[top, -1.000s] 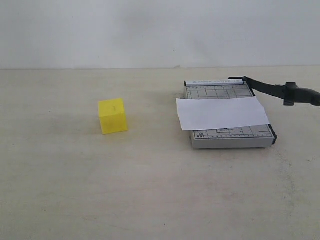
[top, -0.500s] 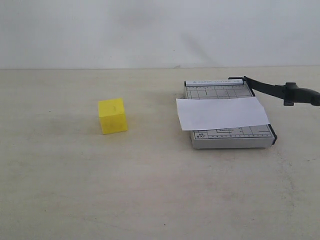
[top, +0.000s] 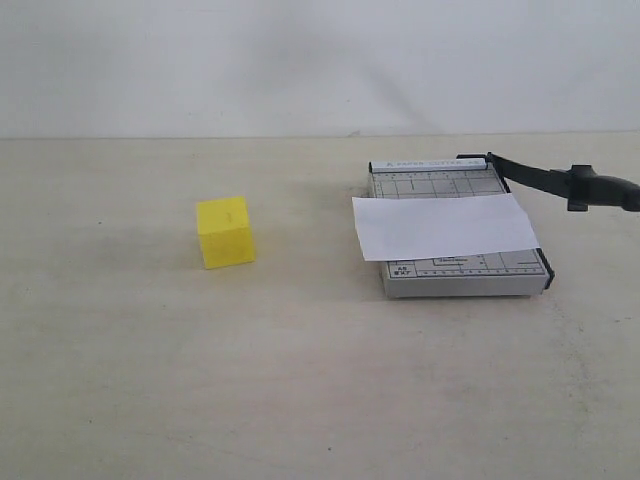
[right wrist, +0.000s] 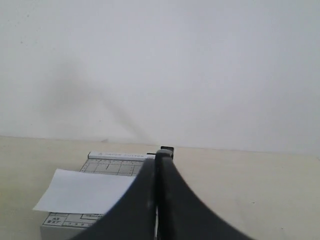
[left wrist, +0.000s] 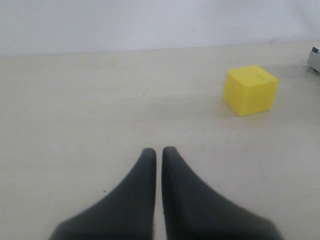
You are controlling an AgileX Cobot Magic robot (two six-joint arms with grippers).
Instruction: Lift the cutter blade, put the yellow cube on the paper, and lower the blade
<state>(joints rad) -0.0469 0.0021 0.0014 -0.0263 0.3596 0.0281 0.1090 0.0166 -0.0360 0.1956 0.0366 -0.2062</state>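
The yellow cube (top: 225, 232) rests on the table, well left of the grey trimmer (top: 465, 275). The white paper (top: 443, 226) lies across the trimmer base. The black cutter blade (top: 535, 177) rises from its hinge at the trimmer's far right corner, with its thick handle (top: 605, 190) out past the right side. Neither arm shows in the exterior view. My left gripper (left wrist: 156, 150) is shut and empty, low over the table, with the cube (left wrist: 250, 90) some way ahead and off to one side. My right gripper (right wrist: 161, 154) is shut, facing the trimmer (right wrist: 117, 165) and paper (right wrist: 85, 192).
A pale wall (top: 320, 60) closes the far edge of the beige table (top: 300, 380). One corner of the trimmer (left wrist: 314, 57) just shows at the edge of the left wrist view.
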